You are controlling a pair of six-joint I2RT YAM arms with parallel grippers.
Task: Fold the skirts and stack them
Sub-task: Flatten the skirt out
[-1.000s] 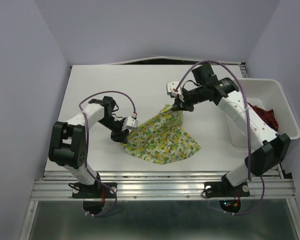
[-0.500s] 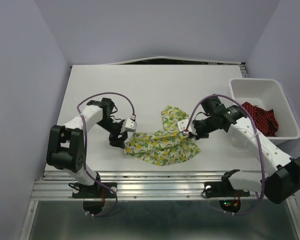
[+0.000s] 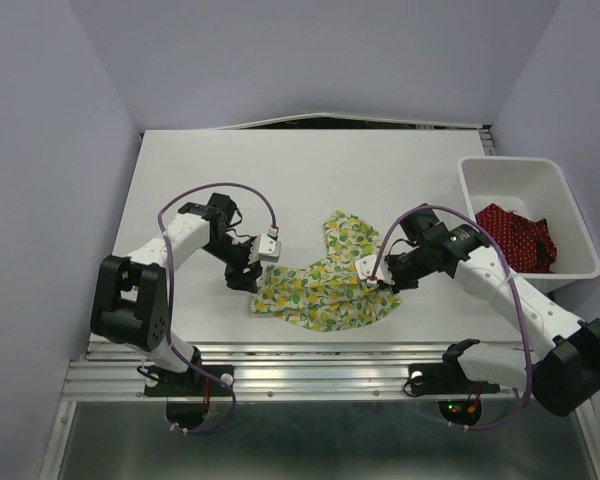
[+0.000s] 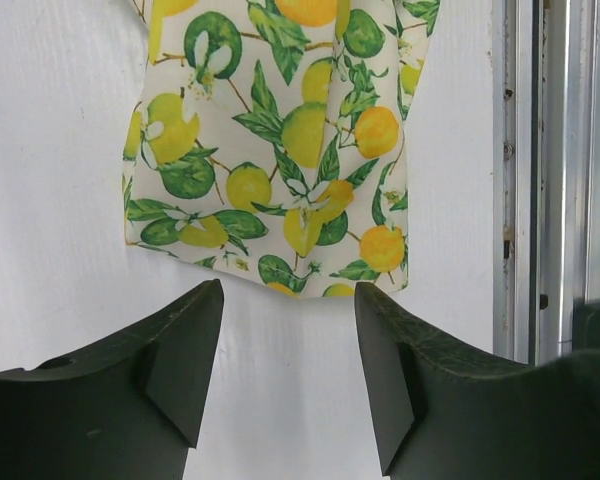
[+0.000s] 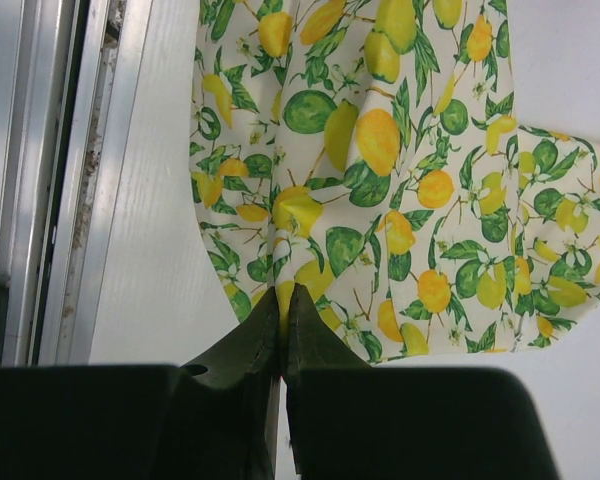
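Observation:
The lemon-print skirt (image 3: pixel 325 285) lies folded over on the white table near the front edge. My right gripper (image 3: pixel 378 282) is shut on a pinch of its cloth at its right side; the right wrist view shows the cloth (image 5: pixel 380 170) caught between the closed fingertips (image 5: pixel 285 300). My left gripper (image 3: pixel 252 281) is open and empty just left of the skirt's left edge, and the left wrist view shows the skirt's hem (image 4: pixel 280 180) just beyond the fingertips (image 4: pixel 285 300). The red dotted skirt (image 3: pixel 515 235) lies in the white bin.
The white plastic bin (image 3: pixel 570 215) stands at the table's right edge. A metal rail (image 3: pixel 330 360) runs along the front edge, also in the left wrist view (image 4: pixel 540 170) and the right wrist view (image 5: pixel 70 170). Purple walls surround the table.
My right gripper has carried the skirt's far corner down toward the front, folding the cloth over. My left gripper has let go of the left edge and stands open beside it.

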